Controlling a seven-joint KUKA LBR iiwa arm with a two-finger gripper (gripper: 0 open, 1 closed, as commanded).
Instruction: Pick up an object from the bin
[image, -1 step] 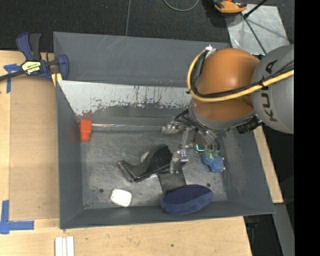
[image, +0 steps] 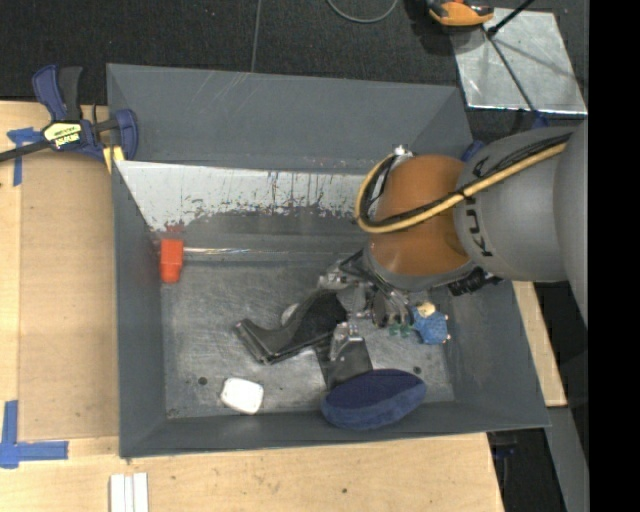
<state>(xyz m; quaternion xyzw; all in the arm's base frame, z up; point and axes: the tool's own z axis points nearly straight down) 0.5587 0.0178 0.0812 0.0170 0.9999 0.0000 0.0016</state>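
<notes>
My gripper (image: 343, 308) is low in the middle right of the bin, under the arm's orange cover. It stands open, with one fingertip (image: 350, 338) toward the front and the other toward the back. The right end of a black angled tool-like thing (image: 285, 335) lies between them on the bin floor. A dark blue oval pad (image: 372, 399) lies just in front of the gripper by the front wall. Just right of the gripper there is a small blue thing (image: 431, 327) with a green bit (image: 402, 325) beside it.
A white rounded lump (image: 242, 395) lies at the front left of the floor. An orange block (image: 171, 260) sits at the back left against the sloping wall. The arm and its cover hide the right back part of the bin.
</notes>
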